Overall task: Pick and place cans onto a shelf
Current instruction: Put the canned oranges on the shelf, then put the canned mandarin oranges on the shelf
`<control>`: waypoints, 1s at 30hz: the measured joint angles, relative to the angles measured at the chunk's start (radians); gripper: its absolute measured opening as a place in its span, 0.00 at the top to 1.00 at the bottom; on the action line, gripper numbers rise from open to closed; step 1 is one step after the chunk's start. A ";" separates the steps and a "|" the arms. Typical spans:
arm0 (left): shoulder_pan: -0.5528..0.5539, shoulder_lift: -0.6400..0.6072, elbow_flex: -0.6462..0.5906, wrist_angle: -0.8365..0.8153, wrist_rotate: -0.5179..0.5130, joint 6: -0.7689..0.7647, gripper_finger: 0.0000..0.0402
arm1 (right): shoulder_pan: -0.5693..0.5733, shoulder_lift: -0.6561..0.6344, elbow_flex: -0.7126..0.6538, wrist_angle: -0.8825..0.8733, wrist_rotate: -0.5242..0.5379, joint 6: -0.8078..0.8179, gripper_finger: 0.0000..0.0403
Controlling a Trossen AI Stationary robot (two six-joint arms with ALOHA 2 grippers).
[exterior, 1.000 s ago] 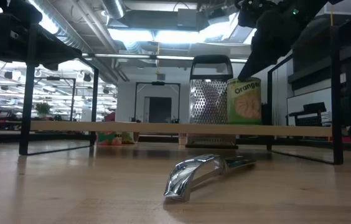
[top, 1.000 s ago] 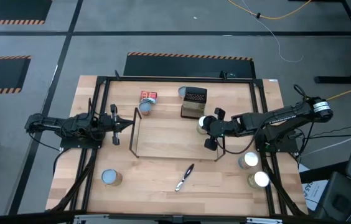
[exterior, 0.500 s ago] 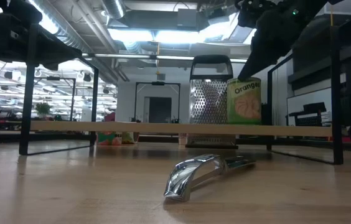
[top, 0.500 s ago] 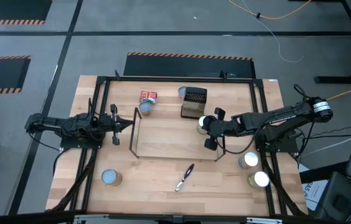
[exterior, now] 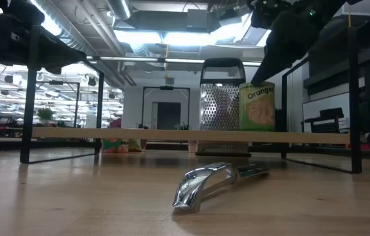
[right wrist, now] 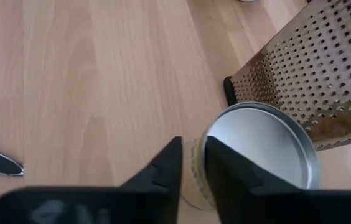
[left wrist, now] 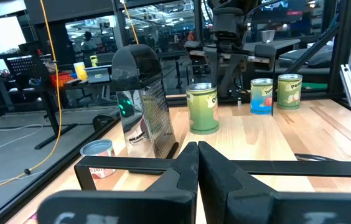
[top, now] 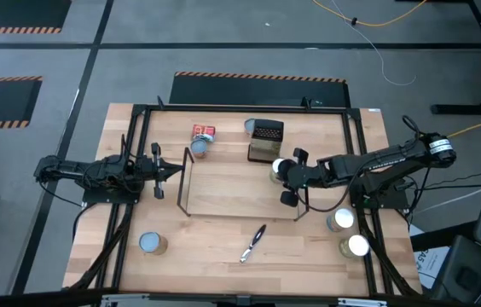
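**One can on the shelf, six left on the tabletop**

Seen from above, my left jaws hang at the left end of the shelf. They are pressed together and hold nothing; this arm waits.

Near the front left corner of the tabletop stands one silver-topped can. Behind the shelf's left end a red-labelled can and a silver-topped can sit just beside each other. In front of the shelf lies one shiny metal utensil. Farther right at the back, a pale-blue-topped can sits next to one dark perforated grater.

One green-labelled can stands upright on the shelf board at its right end. My right jaws hover above it, a narrow gap between them, gripping nothing.

Two more cans stand close together by the front right corner, off the shelf.

As best I can count, that makes seven cans. I judge the task barely begun: one placed, six to go.
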 joint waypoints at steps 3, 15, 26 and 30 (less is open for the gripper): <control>0.000 0.000 0.000 0.000 0.000 0.000 1.00 | -0.001 0.000 -0.001 -0.001 0.003 -0.001 0.67; 0.000 0.000 0.000 0.003 0.000 0.000 1.00 | -0.001 -0.008 0.048 -0.026 0.003 -0.027 0.62; 0.000 0.000 0.000 0.222 0.001 0.000 0.99 | -0.001 -0.189 0.106 -0.092 0.008 -0.109 0.62; 0.000 0.000 0.000 0.336 -0.038 0.001 0.93 | -0.011 -0.282 0.094 -0.109 0.007 -0.148 0.62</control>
